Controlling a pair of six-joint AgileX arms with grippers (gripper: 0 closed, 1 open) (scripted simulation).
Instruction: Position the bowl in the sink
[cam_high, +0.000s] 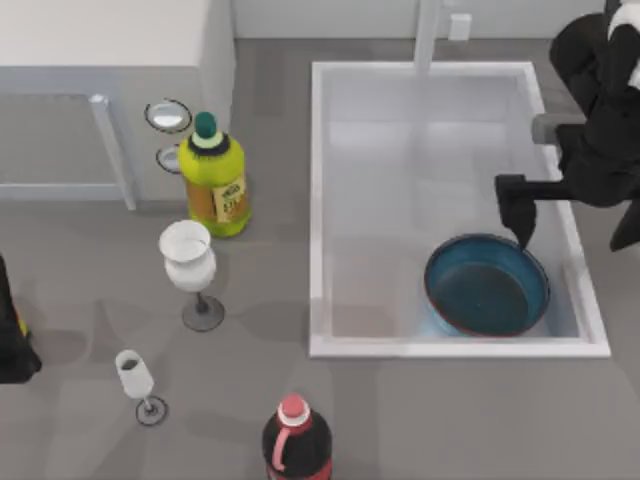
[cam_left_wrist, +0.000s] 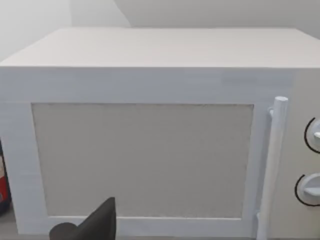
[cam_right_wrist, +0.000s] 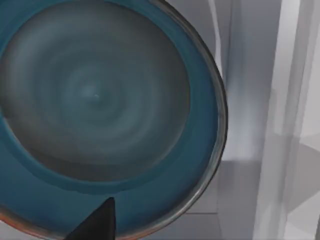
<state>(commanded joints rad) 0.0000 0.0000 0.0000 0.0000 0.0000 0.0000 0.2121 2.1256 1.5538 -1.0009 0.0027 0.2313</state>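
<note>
The bowl (cam_high: 487, 286) sits in the sink (cam_high: 318, 200) — right gripper (cam_high: 522, 236) at its rim, grip unclear — bottles well apart.

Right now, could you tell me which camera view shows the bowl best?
The top view: the whole bowl shows, lying in the sink at its near right corner, the right tool at its rim. The right wrist view gives a cropped close-up of its teal inside. The left wrist view faces the microwave.

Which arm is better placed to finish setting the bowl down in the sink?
Right. The right gripper is at the bowl rim inside the sink; the left arm is parked facing the microwave.
</note>
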